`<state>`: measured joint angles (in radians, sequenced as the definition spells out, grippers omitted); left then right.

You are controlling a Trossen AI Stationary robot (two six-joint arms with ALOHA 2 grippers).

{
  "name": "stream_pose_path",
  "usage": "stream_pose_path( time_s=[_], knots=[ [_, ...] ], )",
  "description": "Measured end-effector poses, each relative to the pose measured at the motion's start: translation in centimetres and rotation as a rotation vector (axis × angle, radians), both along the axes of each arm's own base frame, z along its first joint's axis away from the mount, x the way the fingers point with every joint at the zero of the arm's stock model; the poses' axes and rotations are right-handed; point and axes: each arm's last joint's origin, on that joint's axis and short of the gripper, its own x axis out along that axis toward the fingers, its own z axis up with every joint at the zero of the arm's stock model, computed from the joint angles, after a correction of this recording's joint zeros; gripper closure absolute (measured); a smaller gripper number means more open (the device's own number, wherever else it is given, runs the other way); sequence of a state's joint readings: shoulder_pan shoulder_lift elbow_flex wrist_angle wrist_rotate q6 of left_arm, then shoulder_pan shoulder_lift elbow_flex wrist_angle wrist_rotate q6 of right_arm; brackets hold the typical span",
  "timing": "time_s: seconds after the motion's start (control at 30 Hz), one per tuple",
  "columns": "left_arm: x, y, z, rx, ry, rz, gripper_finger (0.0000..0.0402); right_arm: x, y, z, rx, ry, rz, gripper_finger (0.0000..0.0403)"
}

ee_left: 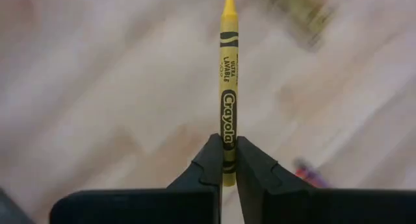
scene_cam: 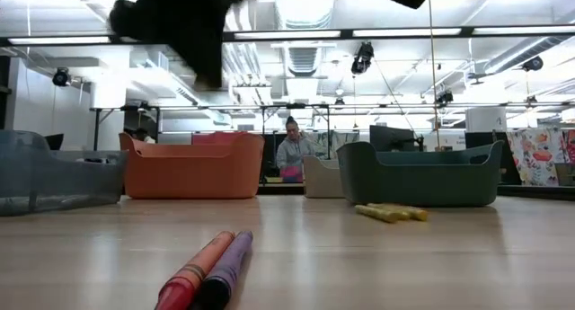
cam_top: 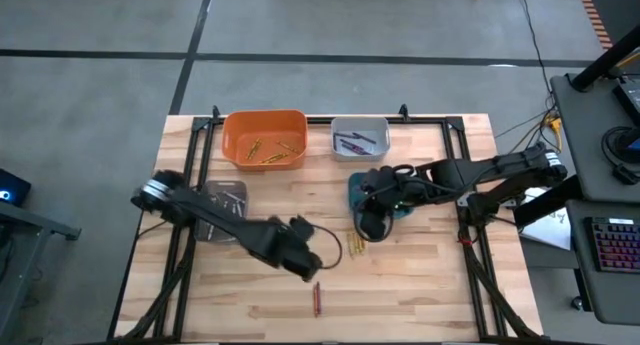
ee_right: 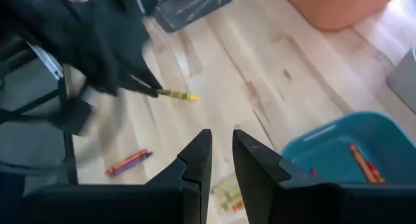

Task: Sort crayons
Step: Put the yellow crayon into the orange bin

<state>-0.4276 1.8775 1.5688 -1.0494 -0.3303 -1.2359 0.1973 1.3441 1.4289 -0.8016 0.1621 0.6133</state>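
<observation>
From above, the left gripper [cam_top: 318,262] hangs over the front middle of the pale wooden table [cam_top: 420,275], lifted clear of it. The orange plastic bin [cam_top: 264,138] at the table's back edge already holds yellow sticks, so I judge it the right target for this carry. The right gripper [cam_top: 368,223] waits at the teal bin [cam_top: 356,190], just by a small cluster of yellow crayons [cam_top: 356,247]. A red and a purple crayon [cam_top: 316,298] lie side by side near the front edge, and a small grey bin [cam_top: 361,137] sits beside the orange one.

From table height, that red and purple pair [scene_cam: 208,272] lies closest, untouched; the yellow cluster [scene_cam: 392,212] rests before the teal bin [scene_cam: 420,173]. A person shows far off in the room.

The left wrist camera shows the fingers clamped on the lower end of a thin yellow wax crayon [ee_left: 228,87], which sticks straight out past the tips. Its wrapper reads "Crayola" and "ULTRA LAVABLE"; smaller print is unreadable. Gripped so near one end, it could pivot, so a smooth, level carry and a low release inside the bin would serve best.

The right wrist camera shows its own fingers slightly apart and holding nothing, with the held yellow crayon [ee_right: 177,95] in the distance.
</observation>
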Motion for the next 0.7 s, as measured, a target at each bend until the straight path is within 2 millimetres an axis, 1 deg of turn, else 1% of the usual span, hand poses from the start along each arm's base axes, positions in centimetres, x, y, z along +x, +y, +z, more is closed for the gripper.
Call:
stream_pose_path(
  time_s=[0.1,0.17,0.27,0.33,0.47,0.53,0.6,0.7],
  knots=[
    [-1.6,0.6,4.7,0.1,-0.181,-0.088,0.0401,0.4,0.5,-0.1,-0.003,-0.056,0.0,0.0344],
    [-2.8,0.7,7.7,0.183,-0.314,-0.147,0.0401,0.9,0.9,0.0,0.012,-0.132,0.009,0.0344],
    [-4.8,0.2,11.5,0.318,-0.493,-0.253,0.0401,1.8,1.7,1.1,0.0,-0.315,0.067,0.0344],
    [-6.3,-0.3,13.7,0.392,-0.592,-0.283,0.0401,2.3,2.5,2.4,-0.035,-0.479,0.127,0.0344],
    [-8.8,-1.1,16.5,0.429,-0.726,-0.307,0.0401,2.5,3.7,4.7,-0.12,-0.762,0.2,0.0344],
    [-9.6,-1.5,17.7,0.424,-0.794,-0.324,0.0401,2.4,3.9,5.8,-0.143,-0.873,0.205,0.0344],
    [-9.9,-1.8,18.8,0.433,-0.863,-0.355,0.0401,2.3,3.8,6.7,-0.15,-0.966,0.197,0.0344],
    [-9.6,-2.2,20.3,0.475,-0.97,-0.435,0.0401,2.2,3.8,7.5,-0.146,-1.049,0.185,0.0344]
  ],
)
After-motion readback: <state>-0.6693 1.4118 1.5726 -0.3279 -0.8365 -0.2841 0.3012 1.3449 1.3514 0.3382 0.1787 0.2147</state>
